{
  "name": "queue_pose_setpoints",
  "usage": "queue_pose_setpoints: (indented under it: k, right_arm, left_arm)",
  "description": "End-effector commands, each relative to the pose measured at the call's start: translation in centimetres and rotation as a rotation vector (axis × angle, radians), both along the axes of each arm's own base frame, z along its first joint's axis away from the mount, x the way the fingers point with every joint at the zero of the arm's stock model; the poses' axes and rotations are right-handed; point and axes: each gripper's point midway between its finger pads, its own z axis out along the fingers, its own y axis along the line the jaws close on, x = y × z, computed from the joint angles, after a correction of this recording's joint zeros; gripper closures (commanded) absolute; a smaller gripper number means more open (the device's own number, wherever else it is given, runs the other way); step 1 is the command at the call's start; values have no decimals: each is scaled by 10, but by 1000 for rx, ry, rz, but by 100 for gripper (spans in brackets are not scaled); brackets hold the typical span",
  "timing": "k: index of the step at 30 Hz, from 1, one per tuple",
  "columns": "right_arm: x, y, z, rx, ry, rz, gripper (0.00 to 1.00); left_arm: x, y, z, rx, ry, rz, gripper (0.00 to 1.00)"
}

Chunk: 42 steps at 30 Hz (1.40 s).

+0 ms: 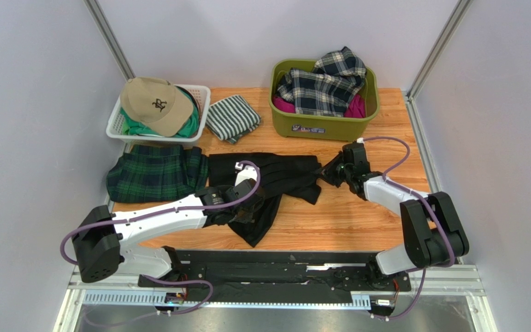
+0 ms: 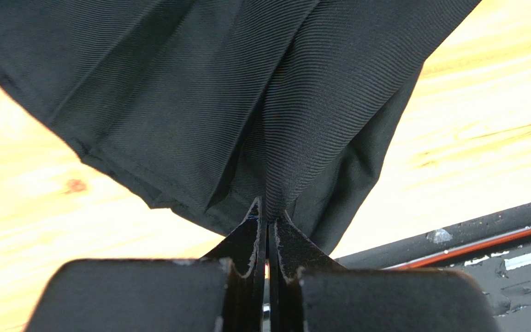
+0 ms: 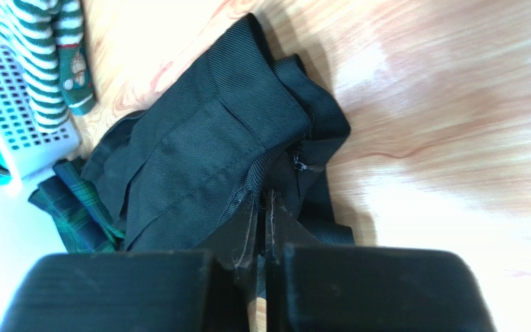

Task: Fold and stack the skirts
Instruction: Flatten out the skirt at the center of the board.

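1. Plain cloth skirt [image 1: 275, 181]: solid black.
2. Pleated tartan skirt [image 1: 154, 173], at its 9 o'clock: dark green, navy.
3. Pleated plaid skirt [image 1: 324, 83]: navy, white, grey.
4. Folded striped cloth [image 1: 232, 117]: green, white.
5. Fabric cap [image 1: 152, 104]: tan.
6. Plastic tub [image 1: 317, 126]: olive.

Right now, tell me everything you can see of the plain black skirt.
The plain black skirt, finely ribbed cloth with stitched seams, lies rumpled and unfolded mid-table on the wooden tabletop, right of the dark green tartan pleated skirt. The left tool is shut on its near edge, the right tool on its right end.
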Motion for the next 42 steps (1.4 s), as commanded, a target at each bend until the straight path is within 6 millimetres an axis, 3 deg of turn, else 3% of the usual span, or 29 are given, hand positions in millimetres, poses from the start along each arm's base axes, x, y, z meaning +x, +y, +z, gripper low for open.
queue_pose_setpoints:
  k: [1,2,3,5,6,9,10,12,13,15,16,21,23,24,28,31,32,33,34,36,37,38,39,40,42]
  right_arm:
    - [32,10,57,38,-187,13,100]
    - [33,11,66,28,-205,28,100]
    - [36,14,100,38,-278,39,100]
    - [29,18,130,32,-338,63,100]
    - [20,22,161,48,-398,78,100]
    - [-2,27,216,67,-528,105,100]
    - [-16,21,248,78,-609,92,100]
    - [-36,16,273,72,-656,97,100]
    - [-52,9,305,97,-731,87,100]
    - [-75,5,330,146,-794,97,100]
    - [-97,-2,353,181,-862,99,100]
    - [-158,-10,401,270,-991,172,100]
    - [-179,-17,421,295,-1038,176,100]
    - [-185,-19,424,296,-1045,176,100]
    - [-193,-30,437,276,-1079,142,100]
    - [-170,-32,427,216,-1034,89,100]
    - [-160,-32,422,192,-1020,74,100]
    - [-134,-30,404,152,-952,38,100]
    - [-120,-29,393,127,-916,19,100]
    - [-85,-31,364,68,-824,-55,100]
    - [-58,-24,338,29,-742,-64,100]
    - [-44,-21,330,18,-726,-74,100]
    - [-31,-18,320,10,-695,-80,100]
    - [-7,-7,292,-12,-620,-64,100]
    - [20,2,278,3,-596,-51,100]
  left_arm:
    - [11,24,35,51,-95,65,100]
    - [14,30,47,55,-128,81,100]
    - [19,45,57,105,-174,107,100]
    - [29,53,99,77,-273,131,100]
    - [34,63,116,90,-331,156,100]
    - [40,74,176,8,-469,160,100]
    - [37,78,205,-35,-522,117,100]
    - [29,71,236,-136,-567,33,100]
    - [23,79,258,-162,-634,-20,100]
    - [9,74,288,-273,-678,-115,100]
    - [-1,79,303,-318,-711,-165,100]
    - [-70,43,364,-640,-805,-596,100]
    - [-86,34,373,-683,-795,-695,100]
    - [-93,32,380,-705,-791,-734,100]
    - [-82,20,381,-677,-771,-718,100]
    - [-45,17,369,-584,-759,-550,100]
    - [-25,25,362,-516,-766,-434,100]
    - [-11,27,353,-462,-758,-369,100]
    - [7,21,338,-394,-734,-305,100]
    - [45,41,317,-250,-721,-78,100]
    - [63,36,297,-183,-667,-47,100]
    - [70,32,282,-178,-606,-56,100]
    - [99,43,260,-135,-549,37,100]
    - [112,49,248,-112,-522,81,100]
    - [146,64,219,-37,-475,162,100]
